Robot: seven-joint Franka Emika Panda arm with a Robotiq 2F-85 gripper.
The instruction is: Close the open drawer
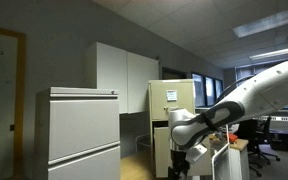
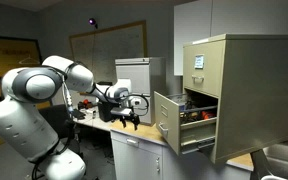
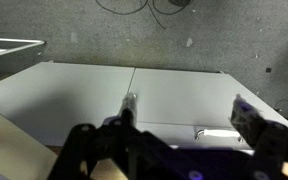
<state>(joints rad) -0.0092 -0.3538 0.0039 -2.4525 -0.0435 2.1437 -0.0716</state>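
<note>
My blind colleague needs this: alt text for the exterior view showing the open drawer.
The drawer of a tan filing cabinet stands pulled open at frame right. A white robot arm reaches in from frame left, its dark hand in the air, apart from the drawer front.

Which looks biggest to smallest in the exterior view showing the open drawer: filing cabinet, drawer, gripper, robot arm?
1. filing cabinet and robot arm: about alike. The arm is nearer the camera, so I won't rank them.
2. drawer
3. gripper
</note>
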